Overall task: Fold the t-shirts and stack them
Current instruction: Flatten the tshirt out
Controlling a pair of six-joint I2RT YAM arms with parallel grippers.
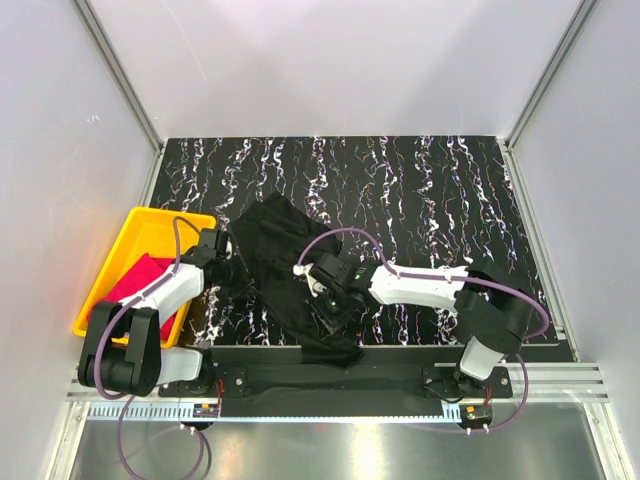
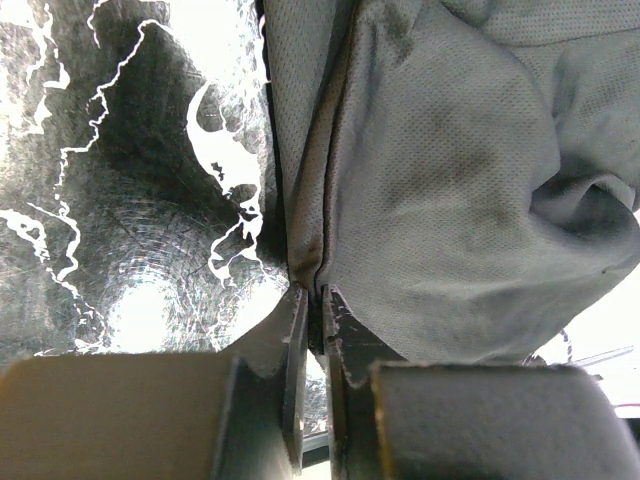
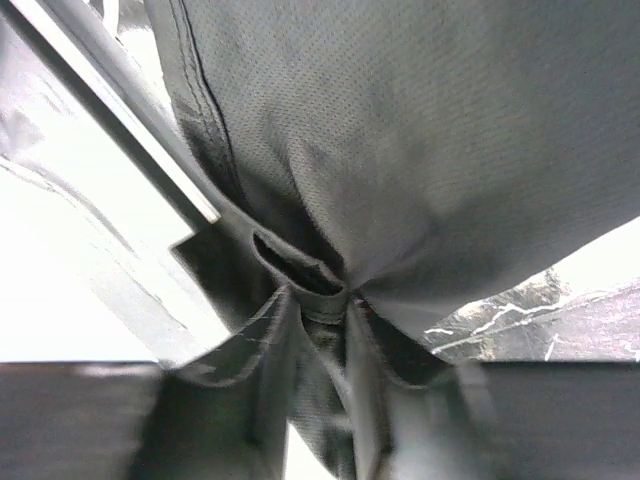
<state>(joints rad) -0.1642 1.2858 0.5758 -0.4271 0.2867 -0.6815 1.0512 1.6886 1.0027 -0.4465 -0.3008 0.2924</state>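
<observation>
Overall: I had hold of one garment at two places, the black t-shirt (image 1: 278,245), which lay crumpled on the marbled table (image 1: 430,190), left of centre and close to my bases.
My left gripper (image 2: 312,303): the jaws stood nearly together, pinching a seamed edge of the black t-shirt. The seam ran straight down into the narrow slot between them.
Cloth at my left jaws: most of it spread up and to the right of the jaws in the left wrist view, with bare table to their left.
Left grip seen from above: at the shirt's left edge, the side nearest the yellow tray (image 1: 150,220).
My right gripper (image 3: 322,318): the jaws were clamped on a gathered bunch of the same shirt, with a small fold of hem pushed up just above the tips.
Cloth at my right jaws: it fanned upward from the pinch and also hung down between the jaws.
Right grip seen from above: near the shirt's lower-right edge.
The pink t-shirt (image 1: 140,280): it lay in the yellow tray, apart from the black one.
</observation>
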